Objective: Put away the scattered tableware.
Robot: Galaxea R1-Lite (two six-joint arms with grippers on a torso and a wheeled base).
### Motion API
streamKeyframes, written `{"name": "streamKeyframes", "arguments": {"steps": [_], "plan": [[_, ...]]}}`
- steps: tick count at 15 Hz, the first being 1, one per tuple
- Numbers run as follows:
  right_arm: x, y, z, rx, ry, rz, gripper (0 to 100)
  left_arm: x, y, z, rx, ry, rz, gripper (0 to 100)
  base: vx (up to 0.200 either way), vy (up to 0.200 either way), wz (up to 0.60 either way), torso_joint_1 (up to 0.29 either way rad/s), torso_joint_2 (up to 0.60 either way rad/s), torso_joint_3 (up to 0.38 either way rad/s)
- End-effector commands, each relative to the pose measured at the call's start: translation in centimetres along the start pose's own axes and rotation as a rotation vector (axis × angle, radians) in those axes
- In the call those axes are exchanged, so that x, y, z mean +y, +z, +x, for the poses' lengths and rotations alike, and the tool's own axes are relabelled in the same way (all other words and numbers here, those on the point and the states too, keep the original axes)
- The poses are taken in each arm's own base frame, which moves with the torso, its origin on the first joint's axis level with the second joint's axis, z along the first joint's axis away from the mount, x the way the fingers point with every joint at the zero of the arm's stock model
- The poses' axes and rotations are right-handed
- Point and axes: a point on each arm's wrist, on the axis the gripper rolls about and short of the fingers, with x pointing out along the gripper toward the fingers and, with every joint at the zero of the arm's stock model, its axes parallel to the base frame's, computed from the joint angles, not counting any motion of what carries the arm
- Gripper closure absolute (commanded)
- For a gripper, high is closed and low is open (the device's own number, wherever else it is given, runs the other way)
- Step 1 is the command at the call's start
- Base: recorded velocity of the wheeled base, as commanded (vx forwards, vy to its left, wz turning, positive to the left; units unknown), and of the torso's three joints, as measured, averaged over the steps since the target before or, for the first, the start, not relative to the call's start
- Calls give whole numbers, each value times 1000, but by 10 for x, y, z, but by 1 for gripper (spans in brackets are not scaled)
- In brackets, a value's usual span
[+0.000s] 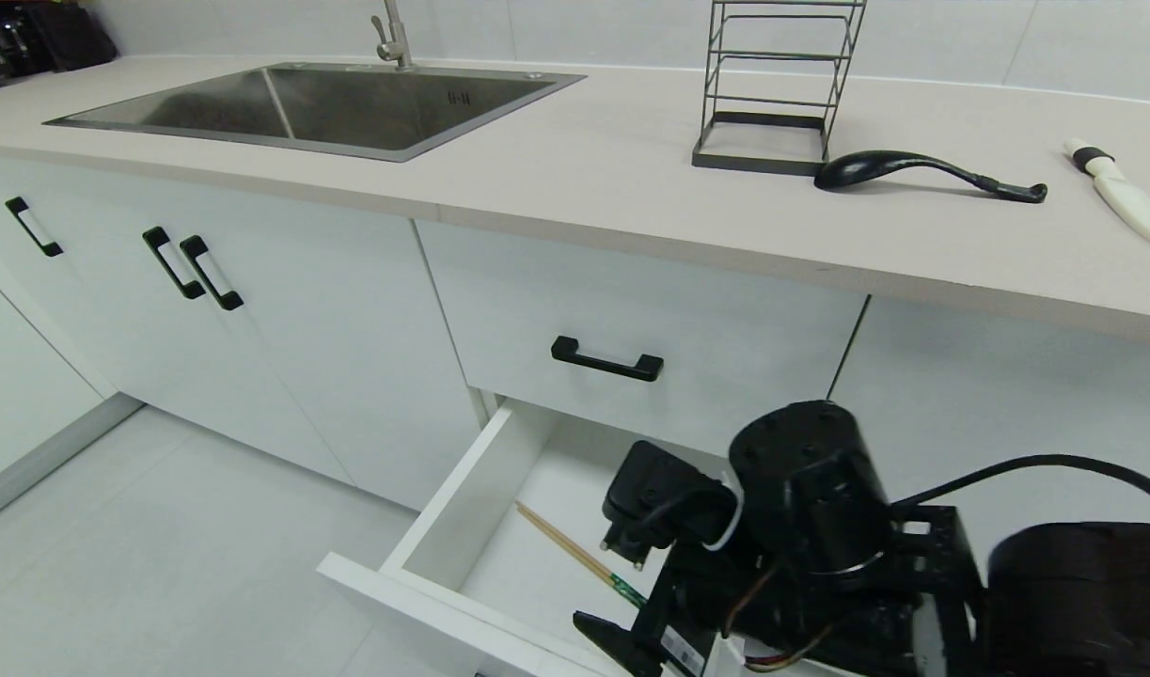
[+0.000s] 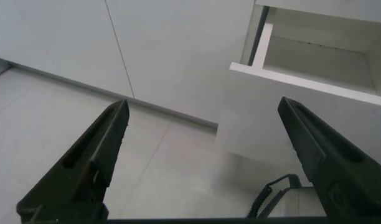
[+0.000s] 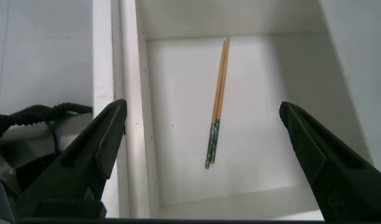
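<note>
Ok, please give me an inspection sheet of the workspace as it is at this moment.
Surface: pale countertop with sink and wire rack.
Job's things: black ladle and pale knife on the countertop; chopsticks in the open drawer.
Clutter: black phone-like device at the far left of the countertop.
Pincers: right pincer open above the chopsticks; left pincer open above the floor, beside the drawer front.
Cables: black cable by the right arm; coiled cable near the left pincer.
Surroundings: white cabinet doors; closed upper drawer.
</note>
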Motion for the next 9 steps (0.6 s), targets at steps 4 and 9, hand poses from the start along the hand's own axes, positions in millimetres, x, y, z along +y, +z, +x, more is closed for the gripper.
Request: {"name": "streamKeyframes", "arguments": {"steps": [4, 9], "plan": [[-12, -21, -56, -114, -1, 20, 0, 0, 0, 0, -1, 0, 0, 0, 0, 0, 0, 0, 0, 0], [5, -51, -60, -35, 64, 16, 0, 0, 0, 0, 0, 0, 0, 0, 0, 0, 0, 0, 0, 0]]}}
